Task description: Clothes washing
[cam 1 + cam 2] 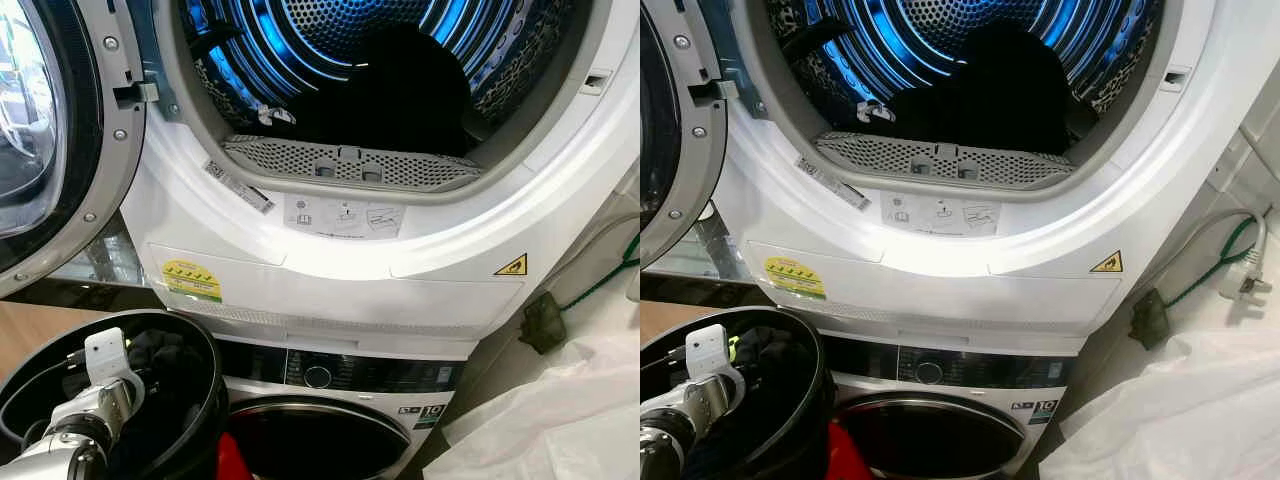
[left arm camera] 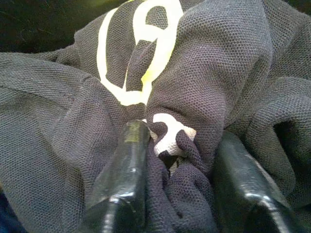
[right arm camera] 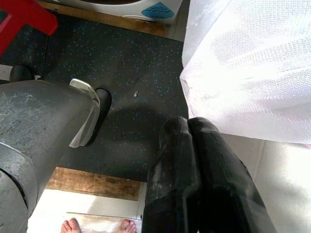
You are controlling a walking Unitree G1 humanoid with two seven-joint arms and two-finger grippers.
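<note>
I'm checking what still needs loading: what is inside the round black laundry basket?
The black basket holds dark clothes; the left gripper reaches in, fingers either side of a grey knit garment with yellow-white print. Anything beneath that is covered.

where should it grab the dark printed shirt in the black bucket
Grip the raised fold of the dark shirt just below its pale print, coming straight down from above into the black bucket. The cloth bunches into a ridge there, and the left gripper already straddles it with fingers open on either side.
</note>
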